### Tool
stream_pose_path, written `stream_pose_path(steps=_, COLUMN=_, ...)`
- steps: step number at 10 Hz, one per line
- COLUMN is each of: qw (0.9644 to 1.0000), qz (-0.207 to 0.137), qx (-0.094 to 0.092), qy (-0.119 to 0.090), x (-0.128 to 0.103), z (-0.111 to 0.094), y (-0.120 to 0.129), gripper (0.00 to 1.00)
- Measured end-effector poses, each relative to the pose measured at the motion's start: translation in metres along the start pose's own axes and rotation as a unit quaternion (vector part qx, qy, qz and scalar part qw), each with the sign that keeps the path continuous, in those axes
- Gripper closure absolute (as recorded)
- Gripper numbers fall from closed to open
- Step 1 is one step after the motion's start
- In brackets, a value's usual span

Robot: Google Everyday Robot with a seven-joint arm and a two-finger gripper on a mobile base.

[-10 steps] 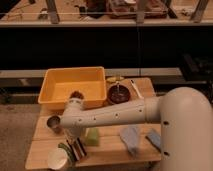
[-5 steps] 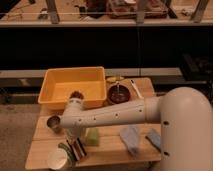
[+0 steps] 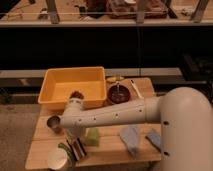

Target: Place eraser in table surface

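Observation:
The open fingers of my gripper, dark with white stripes, are at the front left over the wooden table surface [image 3: 107, 150]. My gripper [image 3: 73, 148] points down, at the end of the white arm [image 3: 110, 117] that reaches in from the right. I cannot tell where the eraser is.
A yellow tub [image 3: 75, 85] stands at the back left. A pale green block [image 3: 92, 136] lies just right of my gripper. Two blue-grey cloths [image 3: 131, 139] lie front right. A metal cup [image 3: 53, 122], a pale round cup [image 3: 59, 159] and a dark bowl [image 3: 119, 94] are nearby.

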Motion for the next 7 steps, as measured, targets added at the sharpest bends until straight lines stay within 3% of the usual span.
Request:
stream_pose_path(steps=4, qw=1.0000, qz=0.001, qx=0.002, qy=-0.002, x=-0.0011, z=-0.0008, y=-0.0009, gripper=0.98)
stream_pose_path(steps=7, qw=1.0000, qz=0.000, qx=0.000, qy=0.000, x=-0.0003, z=-0.0017, y=0.0001, gripper=1.00)
